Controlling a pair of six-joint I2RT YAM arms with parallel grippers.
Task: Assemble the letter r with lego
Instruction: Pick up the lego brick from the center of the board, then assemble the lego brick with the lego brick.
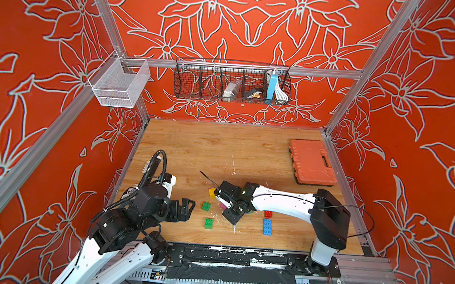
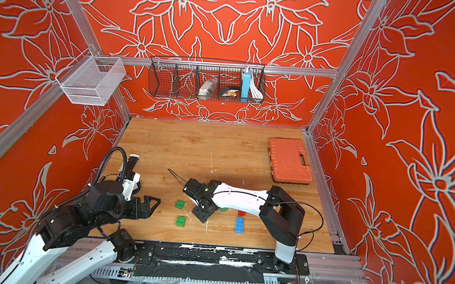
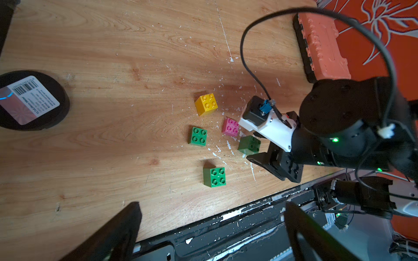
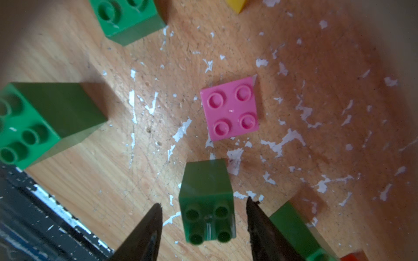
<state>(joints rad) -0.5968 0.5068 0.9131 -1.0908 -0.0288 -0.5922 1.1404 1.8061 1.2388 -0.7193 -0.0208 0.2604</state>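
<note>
lego bits (image 3: pixel 214 177) are all lying loose on the wooden desk (image 1: pixel 220 147), nothing clicked together, so we reckon the r is barely begun. right end effector (image 4: pixel 203 202) sits low with its jaws spread either side of a green brick (image 4: pixel 205 180), with a sliver of gap on both sides. looks lined up to pinch, not pinching yet. going for the flat walls makes sense to us, since the studded top gives nothing to squeeze. pink brick (image 4: pixel 229 108) lies just beyond it and yellow brick (image 3: pixel 206 104) is further off. red brick (image 1: pixel 268 213) peeks out from under the right arm, with the long blue brick (image 1: pixel 267 227) just beside it. left end effector (image 1: pixel 187 211) hangs wide apart and empty, parked clear we guess. bricks are glossy, chunky hard plastic, and the desk is scuffed woodgrain with white flecks.
</note>
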